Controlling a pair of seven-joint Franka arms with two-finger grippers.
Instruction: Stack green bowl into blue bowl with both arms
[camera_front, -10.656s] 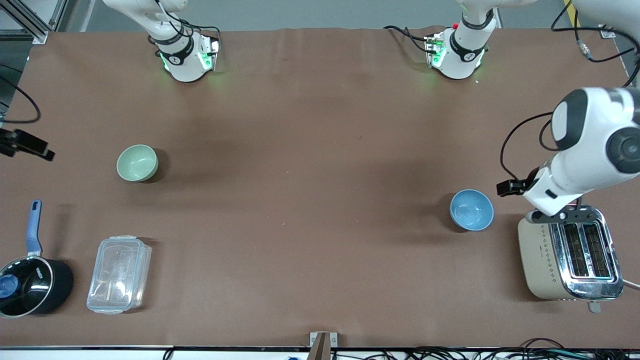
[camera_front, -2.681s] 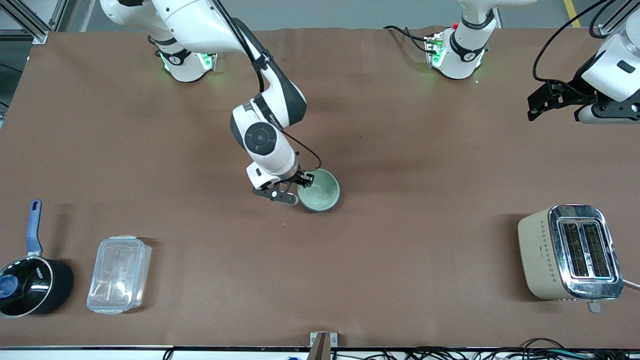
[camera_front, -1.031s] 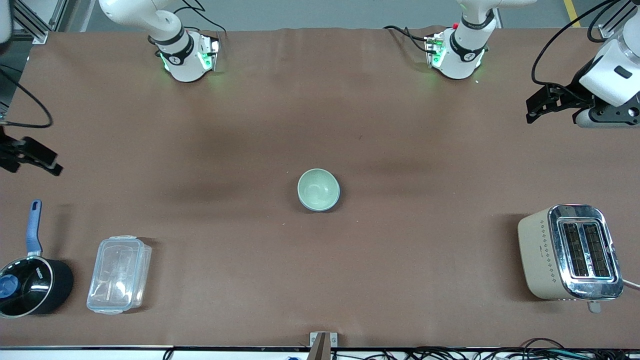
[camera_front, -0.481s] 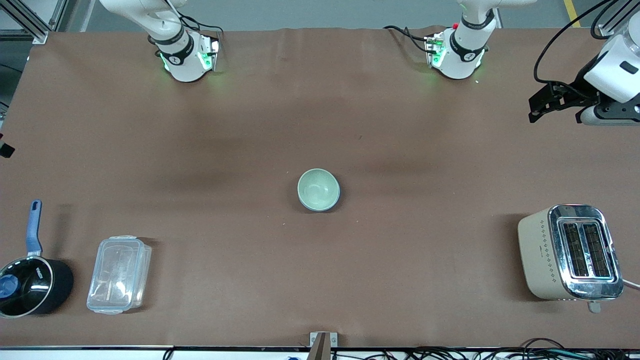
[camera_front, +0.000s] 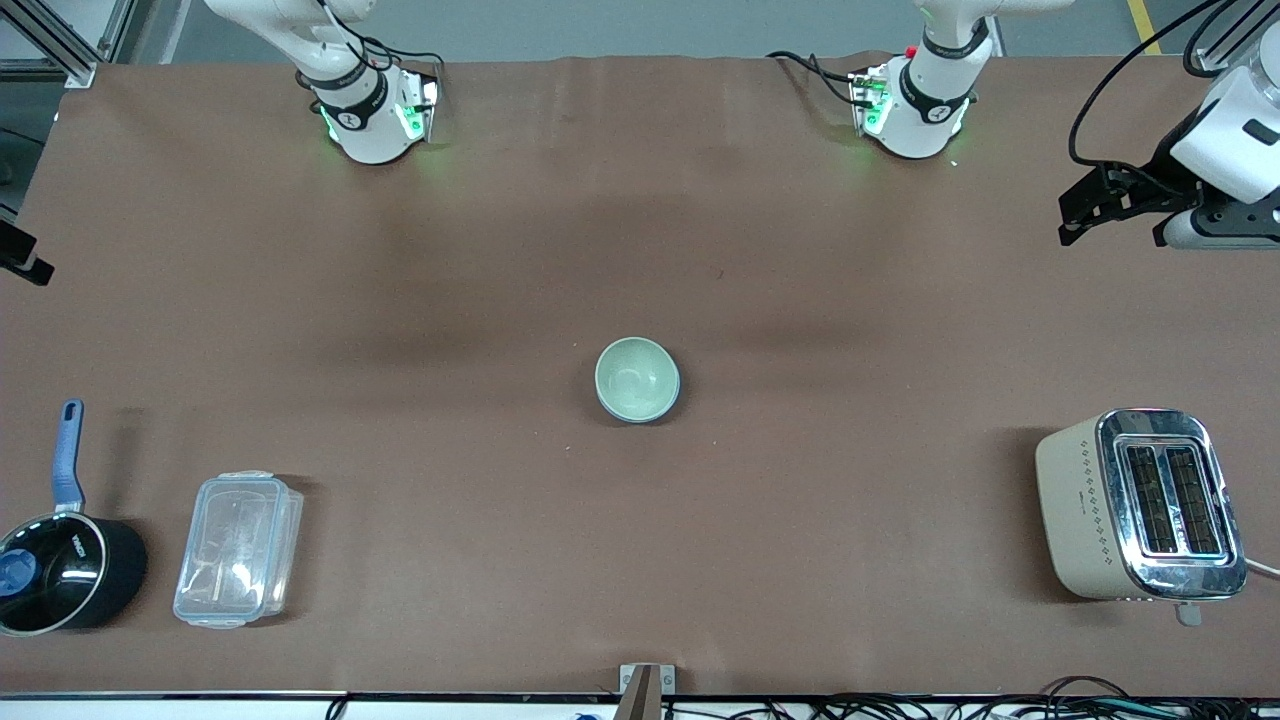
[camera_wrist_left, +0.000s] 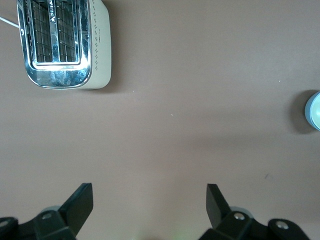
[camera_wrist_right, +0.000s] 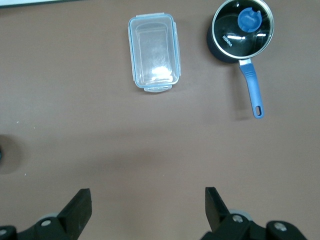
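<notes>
Apparently done: the green bowl (camera_front: 637, 378) sits nested in the blue bowl (camera_front: 674, 398) (only a thin blue rim shows) mid-table. Both arms wait, left gripper (camera_wrist_left: 150, 206) high over its table end, right gripper (camera_wrist_right: 147, 210) likewise, jaws spread and empty. Nothing seems left.

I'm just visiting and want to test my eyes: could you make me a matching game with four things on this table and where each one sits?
Things:
1. green bowl
2. toaster
3. saucepan
4. clear plastic box

Places:
A. beside the saucepan
B. corner at the right arm's end, near the front camera
C. middle of the table, nested in the blue bowl
D. the left arm's end of the table

Pairs: 1-C, 2-D, 3-B, 4-A
</notes>
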